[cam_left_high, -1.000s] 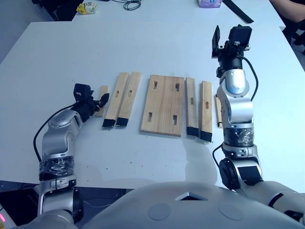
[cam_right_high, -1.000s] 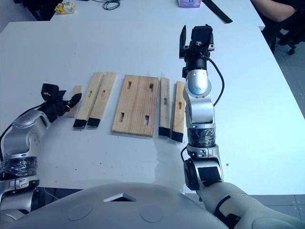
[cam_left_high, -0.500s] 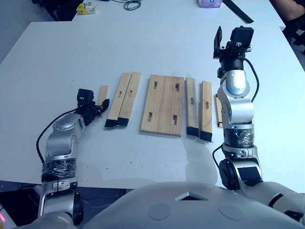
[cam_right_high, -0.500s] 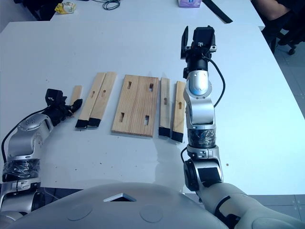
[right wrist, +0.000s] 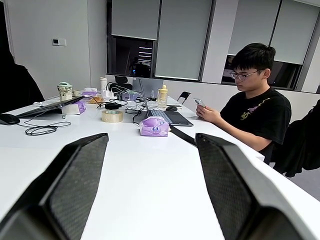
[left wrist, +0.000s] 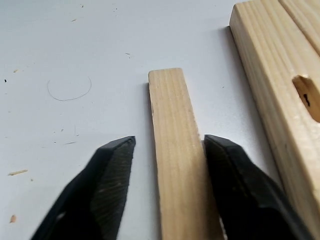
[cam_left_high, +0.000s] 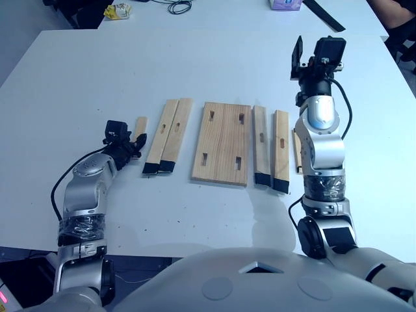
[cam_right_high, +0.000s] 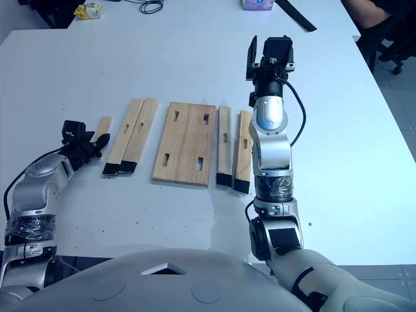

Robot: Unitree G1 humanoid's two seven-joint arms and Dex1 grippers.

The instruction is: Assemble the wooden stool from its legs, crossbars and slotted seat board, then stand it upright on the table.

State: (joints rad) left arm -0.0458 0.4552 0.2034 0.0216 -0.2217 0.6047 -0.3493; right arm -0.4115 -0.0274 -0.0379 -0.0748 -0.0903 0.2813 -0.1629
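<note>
The slotted seat board (cam_left_high: 222, 143) lies flat mid-table. Two legs (cam_left_high: 168, 133) lie side by side on its left and two more (cam_left_high: 271, 146) on its right, all with dark ends toward me. A short crossbar (cam_left_high: 140, 125) lies left of the left legs. My left gripper (left wrist: 170, 142) is open low over the table, its fingers (left wrist: 107, 175) either side of this crossbar's near end. Another crossbar (cam_left_high: 297, 153) is partly hidden behind my right forearm. My right gripper (cam_left_high: 305, 55) is raised high over the far right of the table, open and holding nothing.
At the table's far edge sit a purple tissue box (cam_left_high: 286, 4), a black strap (cam_left_high: 325, 14), cables (cam_left_high: 181, 6) and a yellow item (cam_left_high: 119, 10). Bare white table (cam_left_high: 84, 71) lies left of and beyond the parts.
My left gripper has come down slightly to the crossbar's near end. The right arm has barely moved.
</note>
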